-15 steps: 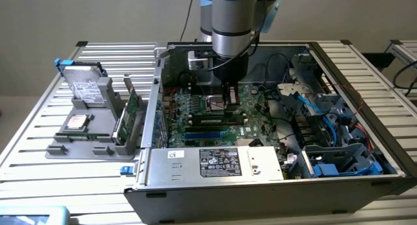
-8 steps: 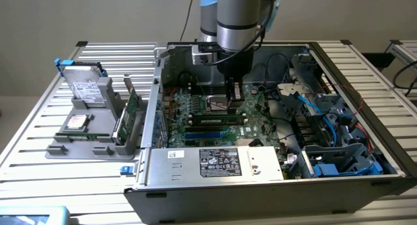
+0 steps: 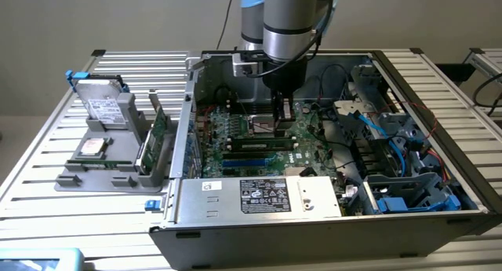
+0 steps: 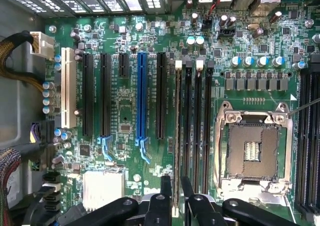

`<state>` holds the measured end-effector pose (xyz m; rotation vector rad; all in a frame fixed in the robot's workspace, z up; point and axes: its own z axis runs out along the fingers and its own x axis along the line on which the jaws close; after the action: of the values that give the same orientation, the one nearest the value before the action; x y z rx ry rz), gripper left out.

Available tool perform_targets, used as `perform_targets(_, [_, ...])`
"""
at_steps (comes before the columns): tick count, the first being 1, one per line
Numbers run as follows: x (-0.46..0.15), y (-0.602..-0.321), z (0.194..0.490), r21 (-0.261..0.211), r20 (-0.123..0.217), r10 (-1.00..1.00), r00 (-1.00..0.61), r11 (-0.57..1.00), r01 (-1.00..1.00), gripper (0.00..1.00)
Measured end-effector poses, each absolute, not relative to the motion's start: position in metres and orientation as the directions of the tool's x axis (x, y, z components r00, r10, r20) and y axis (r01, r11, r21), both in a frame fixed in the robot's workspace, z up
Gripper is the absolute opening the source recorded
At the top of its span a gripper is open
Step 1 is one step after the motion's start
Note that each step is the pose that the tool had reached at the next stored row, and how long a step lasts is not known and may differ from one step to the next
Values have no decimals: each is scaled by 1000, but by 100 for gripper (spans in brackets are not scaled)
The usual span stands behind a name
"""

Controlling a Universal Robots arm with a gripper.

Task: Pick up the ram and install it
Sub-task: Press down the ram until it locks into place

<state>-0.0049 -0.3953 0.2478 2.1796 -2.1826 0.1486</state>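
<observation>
Claw (image 4: 176,182) narrow, part open over ram (image 4: 176,121); pickup done. Ram edge-on toward board (image 4: 125,151) beneath claw; I judge seating unfinished.

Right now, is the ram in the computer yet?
It looks nearly there. Done: the ram is inside the case, lying along a slot on the motherboard. In hand: the gripper hangs right over it, lined up with it. Left: I cannot tell whether it is pushed fully in.
</observation>
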Motion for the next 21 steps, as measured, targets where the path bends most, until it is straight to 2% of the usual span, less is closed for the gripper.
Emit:
perform_targets(5, [-5, -395, 248, -27, 106, -994, -3, 0, -1000, 22])
perform_targets(7, [-5, -395, 248, -26, 106, -994, -3, 0, -1000, 13])
perform_targets(9, [-5, -395, 248, -25, 106, -994, -2, 0, -1000, 11])
perform_targets(21, [0, -398, 239, -20, 93, -995, -30, 28, -999, 11])
